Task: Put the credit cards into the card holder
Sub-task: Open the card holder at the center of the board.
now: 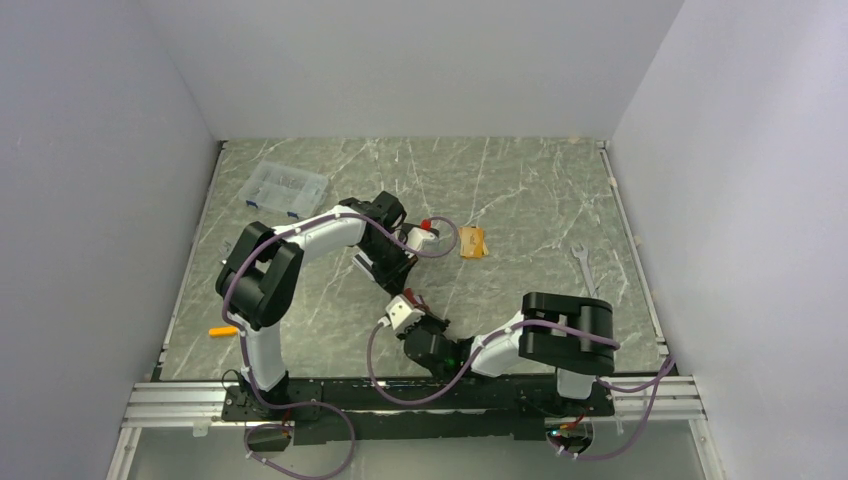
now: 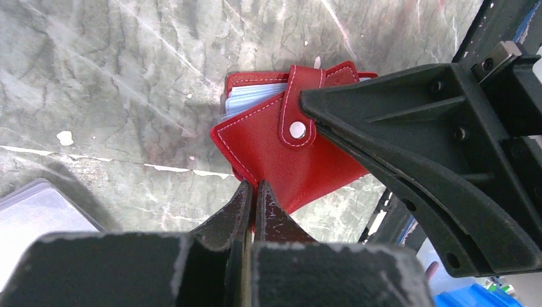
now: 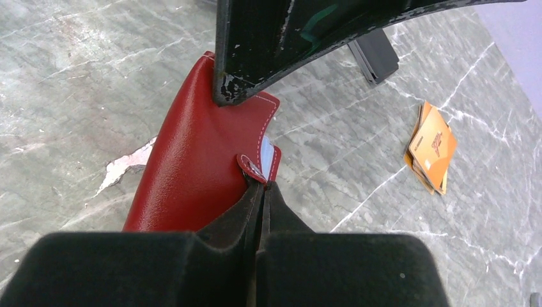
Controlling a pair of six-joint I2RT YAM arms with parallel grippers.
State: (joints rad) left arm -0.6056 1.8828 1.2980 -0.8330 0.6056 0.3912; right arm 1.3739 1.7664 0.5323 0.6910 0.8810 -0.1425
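Note:
The dark-red card holder (image 2: 281, 153) is held between both grippers above the marble table, with its snap strap (image 2: 297, 128) and pale blue sleeves (image 2: 255, 96) showing. My left gripper (image 2: 254, 187) is shut on one edge of it. My right gripper (image 3: 260, 184) is shut on the snap strap's end (image 3: 252, 167). The card holder (image 3: 192, 160) also fills the middle of the right wrist view. A black stack of credit cards (image 3: 377, 54) lies on the table beyond it. In the top view both grippers (image 1: 398, 275) (image 1: 412, 300) meet mid-table and hide the holder.
An orange card packet (image 1: 472, 242) (image 3: 433, 147) lies right of the grippers. A clear compartment box (image 1: 285, 188) sits at the back left, a wrench (image 1: 583, 265) at the right and an orange marker (image 1: 222, 330) at the near left. A pale flat thing (image 2: 35, 211) lies near the left gripper.

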